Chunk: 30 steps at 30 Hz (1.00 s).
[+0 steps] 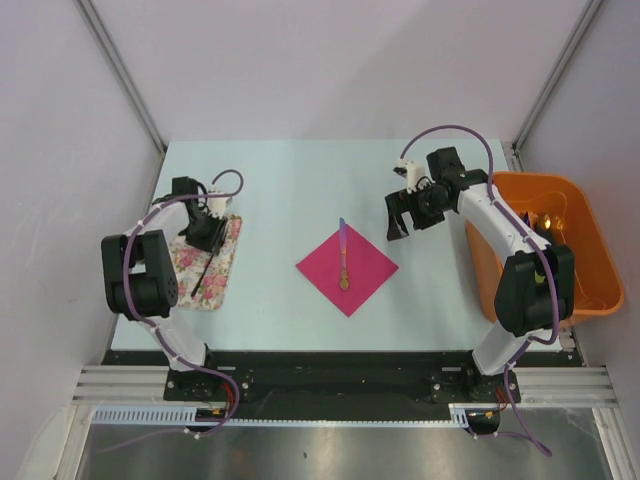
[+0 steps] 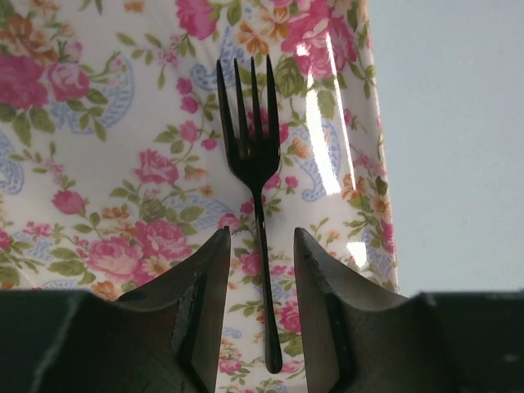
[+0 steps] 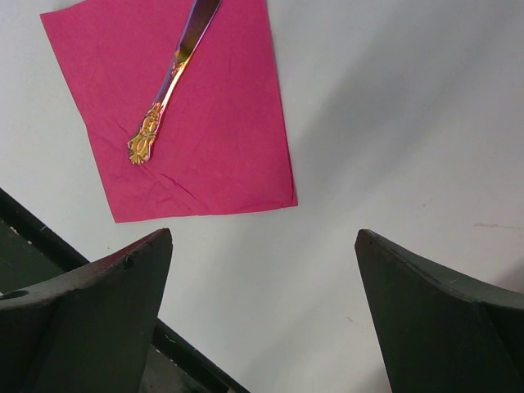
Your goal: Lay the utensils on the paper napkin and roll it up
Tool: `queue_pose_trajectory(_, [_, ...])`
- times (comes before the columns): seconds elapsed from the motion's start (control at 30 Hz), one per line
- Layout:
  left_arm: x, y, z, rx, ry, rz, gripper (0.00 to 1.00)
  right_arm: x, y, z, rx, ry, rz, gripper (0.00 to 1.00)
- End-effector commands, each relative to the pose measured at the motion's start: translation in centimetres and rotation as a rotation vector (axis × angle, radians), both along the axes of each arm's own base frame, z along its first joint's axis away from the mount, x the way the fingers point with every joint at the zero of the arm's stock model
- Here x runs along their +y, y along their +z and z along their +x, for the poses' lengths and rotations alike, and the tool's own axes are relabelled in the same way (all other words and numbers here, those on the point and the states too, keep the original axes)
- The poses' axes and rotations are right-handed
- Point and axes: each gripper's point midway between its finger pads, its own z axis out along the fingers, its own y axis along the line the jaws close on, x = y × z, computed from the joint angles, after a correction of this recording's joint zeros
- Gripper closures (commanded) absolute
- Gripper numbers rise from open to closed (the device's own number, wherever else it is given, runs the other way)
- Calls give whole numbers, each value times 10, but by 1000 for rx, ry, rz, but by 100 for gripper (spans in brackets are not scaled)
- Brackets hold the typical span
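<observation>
The magenta paper napkin lies as a diamond in the middle of the table. One utensil, purple with a gold handle end, rests on it. A black fork lies on the floral-print mat at the left. My left gripper hangs low over the mat. Its narrowed jaws straddle the fork's handle, with a gap showing on each side. My right gripper hovers wide open above bare table, to the right of the napkin, holding nothing.
An orange tub with some clutter stands at the table's right edge, behind the right arm. The dark front edge of the table shows at the lower left of the right wrist view.
</observation>
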Motion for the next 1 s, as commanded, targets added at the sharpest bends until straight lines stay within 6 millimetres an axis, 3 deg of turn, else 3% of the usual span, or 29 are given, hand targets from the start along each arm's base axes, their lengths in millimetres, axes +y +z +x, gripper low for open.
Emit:
queue_pose_trajectory(0.0, [-1, -11, 5, -4, -28, 25, 59, -4, 11, -4, -41, 12, -18, 0])
queue_pose_trajectory(0.23, [3, -29, -1, 51, -11, 48, 64, -5, 10, -6, -40, 13, -23, 0])
queue_pose_trajectory(0.4, [2, -30, -7, 68, 2, 39, 82, -7, 11, -7, -42, 11, -30, 0])
queue_pose_trajectory(0.53, [-5, -12, -5, 48, 38, 1, 100, -9, 12, -7, -46, 7, -31, 0])
queue_pose_trajectory(0.63, [-16, 26, 12, -26, 101, -58, 100, -12, 13, -7, -48, 0, -32, 0])
queue_pose_trajectory(0.67, [-19, 49, 25, -86, 120, -70, 100, -13, 13, -7, -48, -1, -32, 0])
queue_pose_trajectory(0.77, [-44, 91, 43, -165, 195, -112, 100, -16, 14, -7, -48, -13, -27, 0])
queue_pose_trajectory(0.8, [-65, 105, 47, -197, 223, -129, 100, -18, 14, -8, -42, -17, -25, 0])
queue_pose_trajectory(0.87, [-79, 133, 60, -272, 265, -135, 100, -24, 13, -8, -35, -38, -23, 0])
queue_pose_trajectory(0.9, [-102, 146, 62, -290, 298, -193, 100, -27, 12, -8, -31, -45, -21, 0])
queue_pose_trajectory(0.97, [-125, 172, 71, -340, 311, -238, 100, -36, 10, -9, -13, -76, -15, 0])
